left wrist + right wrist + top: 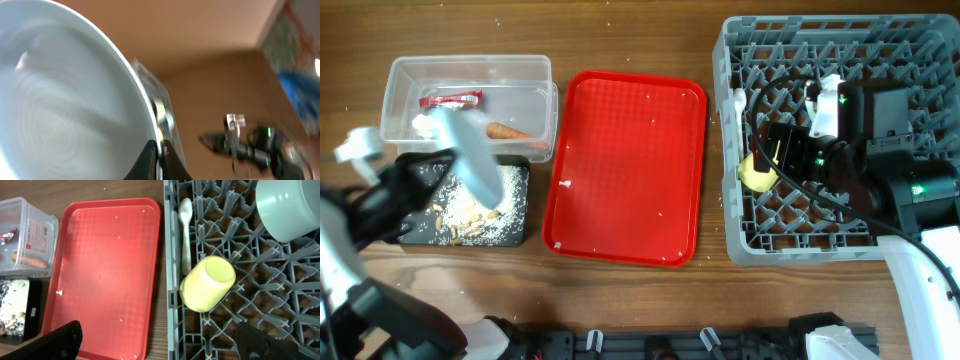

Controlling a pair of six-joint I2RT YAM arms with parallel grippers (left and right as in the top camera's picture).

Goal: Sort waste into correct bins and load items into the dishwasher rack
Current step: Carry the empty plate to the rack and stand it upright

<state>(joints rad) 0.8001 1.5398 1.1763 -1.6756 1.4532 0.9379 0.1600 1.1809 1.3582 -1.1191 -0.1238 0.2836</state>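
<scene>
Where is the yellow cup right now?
In the right wrist view, the yellow cup sits in the dishwasher rack, near its left edge, right beside the white spoon.

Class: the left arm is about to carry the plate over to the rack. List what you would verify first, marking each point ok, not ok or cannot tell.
1. Left tool pinches the plate at its rim: ok.
2. Plate face free of scraps: looks so, but the view is blurred: cannot tell.
3. Scraps lie in the black tray: ok.
4. Right tool open and empty: ok.
5. Way into the rack free: not ok, the right arm hangs over it.
6. Cup and spoon in the rack: ok.
</scene>
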